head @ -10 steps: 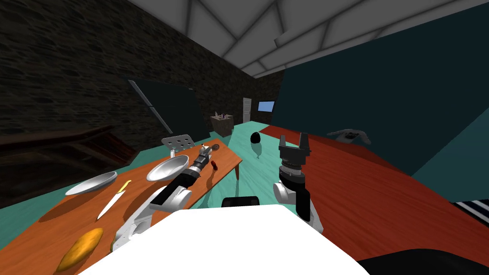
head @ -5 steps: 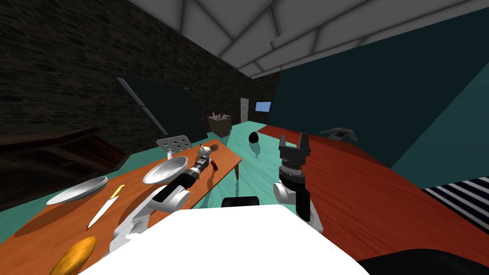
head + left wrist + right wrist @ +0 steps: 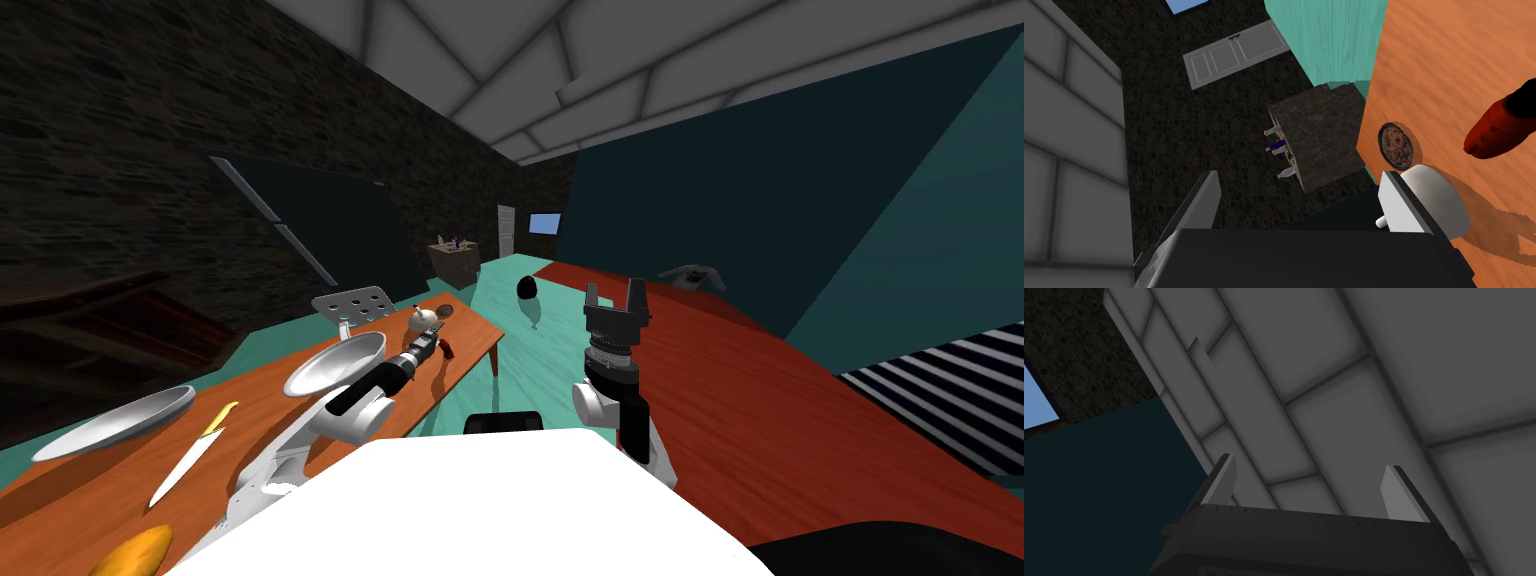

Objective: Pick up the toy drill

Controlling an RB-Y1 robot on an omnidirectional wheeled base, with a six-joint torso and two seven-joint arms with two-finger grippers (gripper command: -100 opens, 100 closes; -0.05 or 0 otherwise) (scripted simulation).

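The left tool [image 3: 1300, 200] hangs wide open and empty over the orange wooden bench [image 3: 260, 385]. The stubby red-and-black toy drill [image 3: 447, 347] lies on the bench just beside it at about three o'clock, with a white round pot [image 3: 422, 320] at twelve. The right tool [image 3: 617, 297] points up, open and empty.

Dim render, soft shadows on table [image 3: 470, 345], wide-lens splay at corners

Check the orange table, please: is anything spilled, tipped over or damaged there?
Nothing stands out. The nearer bowl and the farther bowl sit upright, the knife lies flat, and the red toy drill rests on the table near the open left gripper.
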